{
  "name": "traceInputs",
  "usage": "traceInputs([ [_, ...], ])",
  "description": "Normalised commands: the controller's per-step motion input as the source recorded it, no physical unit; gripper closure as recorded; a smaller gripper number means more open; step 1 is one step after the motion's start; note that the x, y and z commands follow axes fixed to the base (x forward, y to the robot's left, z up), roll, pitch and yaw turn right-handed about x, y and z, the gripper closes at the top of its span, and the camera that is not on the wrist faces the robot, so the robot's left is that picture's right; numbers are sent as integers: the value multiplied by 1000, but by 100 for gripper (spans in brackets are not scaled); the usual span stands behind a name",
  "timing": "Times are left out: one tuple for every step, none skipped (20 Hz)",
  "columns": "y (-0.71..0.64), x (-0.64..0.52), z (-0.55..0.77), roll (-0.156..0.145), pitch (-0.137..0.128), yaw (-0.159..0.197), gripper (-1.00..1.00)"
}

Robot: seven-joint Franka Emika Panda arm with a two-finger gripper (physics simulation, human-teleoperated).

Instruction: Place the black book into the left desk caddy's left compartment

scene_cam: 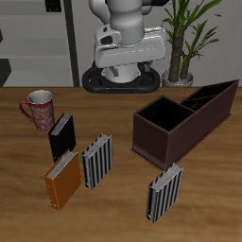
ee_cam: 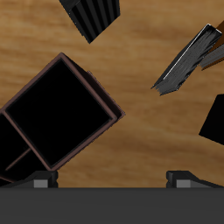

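The black book (scene_cam: 62, 137) stands upright on the table beside a patterned mug; a black corner of it shows in the wrist view (ee_cam: 213, 119). The left desk caddy (scene_cam: 185, 119) is a long maroon-brown box with a black interior; its large square section (ee_cam: 59, 122) fills much of the wrist view. My gripper (scene_cam: 123, 68) hangs high near the robot's base at the table's back, above and apart from both the book and the caddy. In the wrist view its gripper (ee_cam: 112, 180) shows two fingertips (ee_cam: 39, 179) far apart, open and empty.
A pink patterned mug (scene_cam: 38, 109) stands behind the black book. An orange book (scene_cam: 63, 181) and a striped book (scene_cam: 96, 161) stand in front of it. Another striped book (scene_cam: 164, 192) stands near the front edge, in front of the caddy. A potted plant (scene_cam: 185, 38) stands at the back.
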Motion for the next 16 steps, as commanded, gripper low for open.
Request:
traceInputs([
  [-485,201,17,-14,-10,-100,-100],
  [-502,191,-3,-61,-60,-21,-100],
  [-504,207,-24,10,1,-5,-100],
  [-494,157,-1,-36,-28,-56,-100],
  [-663,193,-7,-43,-17,-115,-100],
  [-480,120,-21,15,-17,-39,-100],
  [-626,204,-94,-8,-47,28,-100],
  [-1109,234,-93,-101,-79,-22,-100],
  [-671,176,-153,2,23,27,-100],
  [-350,103,-69,-38,10,19,-100],
  [-935,126,-56,-100,-103,-9,-100],
  [-664,112,-120,48,-27,22,-100],
  [-909,163,-81,-154,1,-47,-100],
  [-815,113,-64,-92,-59,-105,-100],
  [-697,66,-50,26,-47,17,-100],
  [-794,48,-39,-88,-31,-58,-100],
])
